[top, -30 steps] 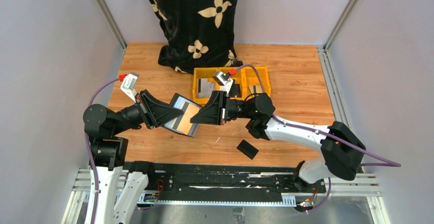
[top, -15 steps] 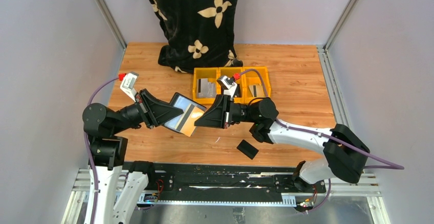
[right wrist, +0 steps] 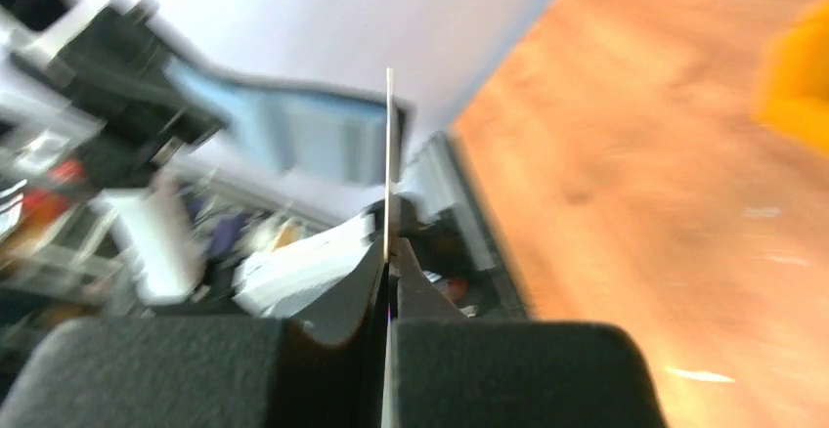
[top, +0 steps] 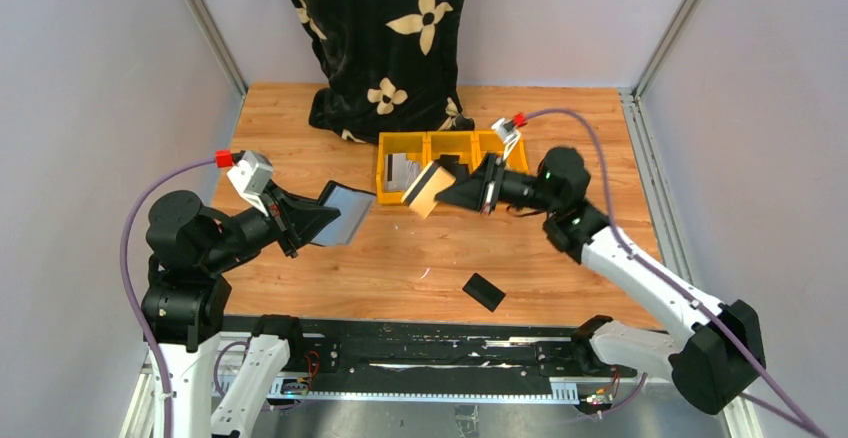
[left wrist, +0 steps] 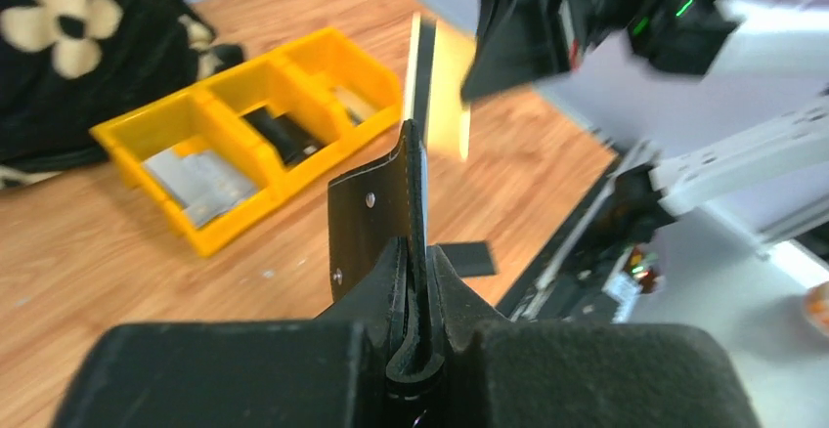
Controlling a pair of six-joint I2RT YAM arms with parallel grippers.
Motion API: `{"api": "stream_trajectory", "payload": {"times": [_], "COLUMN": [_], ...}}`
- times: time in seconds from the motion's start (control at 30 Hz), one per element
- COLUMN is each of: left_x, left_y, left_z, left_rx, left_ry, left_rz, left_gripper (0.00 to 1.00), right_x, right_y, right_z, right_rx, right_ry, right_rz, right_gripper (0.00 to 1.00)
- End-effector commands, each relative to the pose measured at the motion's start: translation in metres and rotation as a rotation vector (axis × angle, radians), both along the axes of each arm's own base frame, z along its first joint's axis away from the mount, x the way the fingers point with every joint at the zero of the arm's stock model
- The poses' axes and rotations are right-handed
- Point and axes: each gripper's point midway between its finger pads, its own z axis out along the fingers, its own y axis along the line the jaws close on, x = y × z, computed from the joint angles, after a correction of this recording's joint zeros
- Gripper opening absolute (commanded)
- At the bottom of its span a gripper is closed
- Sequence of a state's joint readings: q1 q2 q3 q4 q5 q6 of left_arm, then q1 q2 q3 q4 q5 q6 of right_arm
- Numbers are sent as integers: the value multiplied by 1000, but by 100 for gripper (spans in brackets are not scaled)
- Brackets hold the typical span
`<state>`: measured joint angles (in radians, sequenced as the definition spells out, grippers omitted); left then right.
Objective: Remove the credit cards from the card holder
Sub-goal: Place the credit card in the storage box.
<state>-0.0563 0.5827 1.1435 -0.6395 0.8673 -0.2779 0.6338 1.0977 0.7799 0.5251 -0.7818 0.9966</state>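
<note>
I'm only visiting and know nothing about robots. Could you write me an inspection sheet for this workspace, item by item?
Surface: wooden table, no spills seen.
Job's things: card holder held raised, open; one beige card held apart from it; other cards lying in the left bin.
Clutter: three joined yellow bins at the back; black slab near the front edge.
Grippers: left gripper shut on the card holder; right gripper shut on the card.
Cables: purple cables loop from both wrists, touching nothing on the table.
Surroundings: black flowered cloth at the back; plain grey walls.
</note>
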Motion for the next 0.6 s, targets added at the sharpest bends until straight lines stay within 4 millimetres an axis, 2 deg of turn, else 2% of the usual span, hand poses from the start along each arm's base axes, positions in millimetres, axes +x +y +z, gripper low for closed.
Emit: {"api": "stream_trajectory", "payload": {"times": [0.0, 0.13, 0.17, 0.23, 0.27, 0.43, 0.57], "left_x": [9, 1, 0, -5, -8, -21, -30], "left_y": [19, 16, 14, 11, 10, 4, 0], "left_z": [-38, -41, -40, -38, -38, -36, -35], "left_rx": [223, 233, 230, 220, 216, 198, 183], "left_ry": [-38, -43, -46, -51, -55, -79, -90], "left_rz": [53, 7, -2, -28, -39, -92, -130], "left_gripper": [0, 0, 0, 0, 0, 0, 0], "right_x": [59, 119, 135, 162, 171, 216, 236], "right_y": [-63, -122, -134, -155, -162, -184, -184], "right_z": [-58, -84, -86, -106, -107, -141, -167], "right_rx": [-388, -634, -694, -801, -824, -964, -1032], "right_ry": [29, 56, 43, 68, 71, 110, 147], "right_rz": [-230, -453, -503, -558, -583, -628, -594], "right_gripper": [0, 0, 0, 0, 0, 0, 0]}}
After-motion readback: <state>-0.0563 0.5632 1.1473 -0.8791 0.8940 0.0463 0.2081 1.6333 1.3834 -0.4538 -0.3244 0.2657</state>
